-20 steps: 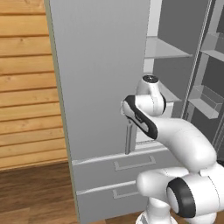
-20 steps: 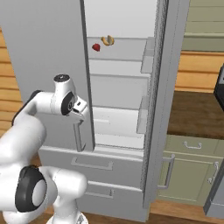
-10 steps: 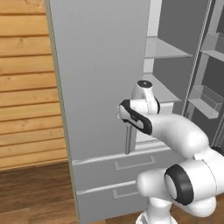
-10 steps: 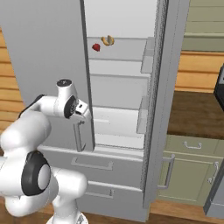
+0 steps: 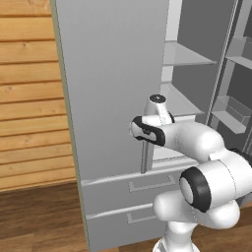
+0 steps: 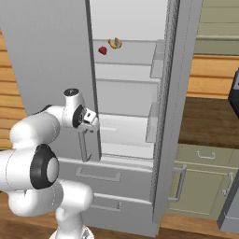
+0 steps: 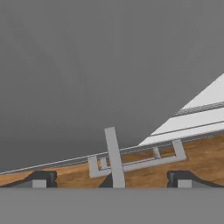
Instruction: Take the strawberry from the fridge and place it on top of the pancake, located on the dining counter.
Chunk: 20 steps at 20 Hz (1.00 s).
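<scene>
**Well, the berry sits high and the hand is low**

Right, nearest to us the gripper (image 7: 113,178) hangs at the left door's bar handle (image 6: 83,148), low on the fridge (image 5: 113,88). In the hand view the two dark fingertips (image 7: 41,178) stand wide apart, spread as far as they go, with the handle rising between them and nothing pinched. Empty hand, open jaws.

Beyond that, the right door is swung open and the glass shelves are bare at hand height. Up on a high shelf lies the strawberry (image 6: 102,50), a tiny red cone, with a yellow-brown bun (image 6: 114,43) just beside it on its right.

So the relation that matters: from the fingers, the berry lies well above, deeper into the cabinet and a little to the right. The coming reach looks like a climb past the door edge. The berry is too small here to read its long axis.
</scene>
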{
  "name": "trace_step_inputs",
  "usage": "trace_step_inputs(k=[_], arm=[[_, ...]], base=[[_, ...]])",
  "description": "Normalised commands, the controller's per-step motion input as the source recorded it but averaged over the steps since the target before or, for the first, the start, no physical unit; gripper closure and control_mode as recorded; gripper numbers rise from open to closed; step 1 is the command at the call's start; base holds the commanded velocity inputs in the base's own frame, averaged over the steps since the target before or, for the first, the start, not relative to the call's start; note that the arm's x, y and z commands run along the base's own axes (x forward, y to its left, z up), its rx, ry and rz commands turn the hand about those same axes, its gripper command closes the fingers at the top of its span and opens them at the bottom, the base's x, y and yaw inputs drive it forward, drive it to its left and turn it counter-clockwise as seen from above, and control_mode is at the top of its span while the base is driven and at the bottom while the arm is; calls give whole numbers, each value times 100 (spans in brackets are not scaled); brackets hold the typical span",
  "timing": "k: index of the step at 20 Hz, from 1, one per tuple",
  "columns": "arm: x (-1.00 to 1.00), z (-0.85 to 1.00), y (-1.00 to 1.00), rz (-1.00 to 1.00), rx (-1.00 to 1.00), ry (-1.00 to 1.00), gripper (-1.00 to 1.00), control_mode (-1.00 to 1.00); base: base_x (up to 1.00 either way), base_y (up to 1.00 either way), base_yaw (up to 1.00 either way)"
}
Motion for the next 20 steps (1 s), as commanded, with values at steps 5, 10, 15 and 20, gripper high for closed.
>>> trace_step_inputs(k=[5,10,15,20], arm=[[3,-19,0,0,0,-3,-100,-100],[-14,-16,0,-4,0,0,-100,-100],[-13,-12,0,-4,0,0,100,-100],[-37,-1,10,-15,0,0,100,-100]], base=[[0,0,0],[0,0,0],[0,0,0],[0,0,0]])
